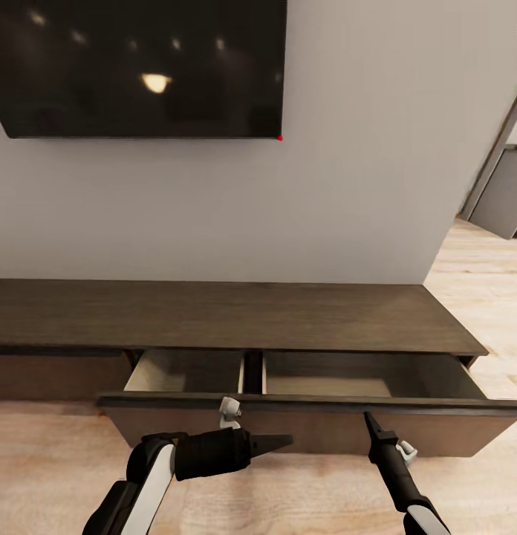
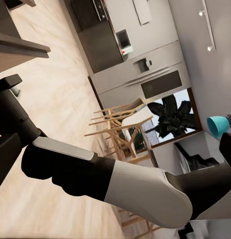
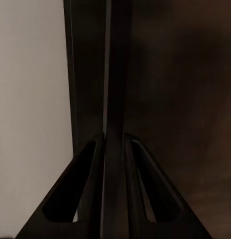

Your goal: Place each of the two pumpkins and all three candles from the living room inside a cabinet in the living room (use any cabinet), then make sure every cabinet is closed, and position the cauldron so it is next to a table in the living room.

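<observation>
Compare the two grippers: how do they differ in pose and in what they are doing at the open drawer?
The right gripper points up at the drawer front, its fingers closed on the front's top edge. The left gripper lies level, pointing right along the front, and touches nothing; whether it is open is unclear. The right grips right of the drawer's middle, the left hangs left of it. Both are dark, tapered, and on the drawer's near side.

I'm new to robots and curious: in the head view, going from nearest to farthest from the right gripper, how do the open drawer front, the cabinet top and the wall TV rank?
1. Drawer front, at the right gripper.
2. Cabinet top, behind.
3. TV, high, upper left.
</observation>
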Available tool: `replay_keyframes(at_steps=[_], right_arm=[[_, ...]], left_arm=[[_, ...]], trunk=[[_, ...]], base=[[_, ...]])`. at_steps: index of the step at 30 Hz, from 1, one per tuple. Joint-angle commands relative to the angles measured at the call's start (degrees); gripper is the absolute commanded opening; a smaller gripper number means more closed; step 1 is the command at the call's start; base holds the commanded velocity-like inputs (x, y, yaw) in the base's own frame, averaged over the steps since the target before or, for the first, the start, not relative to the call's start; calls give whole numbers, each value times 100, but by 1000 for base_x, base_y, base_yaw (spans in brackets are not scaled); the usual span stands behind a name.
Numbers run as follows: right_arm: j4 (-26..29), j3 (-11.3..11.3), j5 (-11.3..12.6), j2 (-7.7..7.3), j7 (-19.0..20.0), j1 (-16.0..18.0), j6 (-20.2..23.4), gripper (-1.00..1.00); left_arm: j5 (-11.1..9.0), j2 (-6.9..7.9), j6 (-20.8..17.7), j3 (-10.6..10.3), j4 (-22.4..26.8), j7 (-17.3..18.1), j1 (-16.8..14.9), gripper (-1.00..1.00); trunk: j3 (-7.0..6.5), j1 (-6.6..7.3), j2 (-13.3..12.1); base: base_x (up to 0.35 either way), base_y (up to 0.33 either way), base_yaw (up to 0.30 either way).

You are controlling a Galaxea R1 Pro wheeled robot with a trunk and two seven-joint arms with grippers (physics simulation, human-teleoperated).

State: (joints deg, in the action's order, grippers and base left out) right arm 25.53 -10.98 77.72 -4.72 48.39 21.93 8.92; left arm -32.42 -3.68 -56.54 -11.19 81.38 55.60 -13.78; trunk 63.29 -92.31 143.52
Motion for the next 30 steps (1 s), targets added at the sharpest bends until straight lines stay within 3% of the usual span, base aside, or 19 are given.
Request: replay_keyframes(at_steps=[1, 30], right_arm=[[5, -54, 139, -3, 62, 5, 92, -100], [5, -54, 136, -3, 65, 5, 92, -100]], left_arm=[[-1, -1, -23, 3, 1, 13, -2, 100], [-2, -1, -23, 3, 1, 14, -2, 100]], trunk=[[4, 4, 2], [4, 4, 2]], base=[[-204, 0, 0], [-119, 0, 0]])
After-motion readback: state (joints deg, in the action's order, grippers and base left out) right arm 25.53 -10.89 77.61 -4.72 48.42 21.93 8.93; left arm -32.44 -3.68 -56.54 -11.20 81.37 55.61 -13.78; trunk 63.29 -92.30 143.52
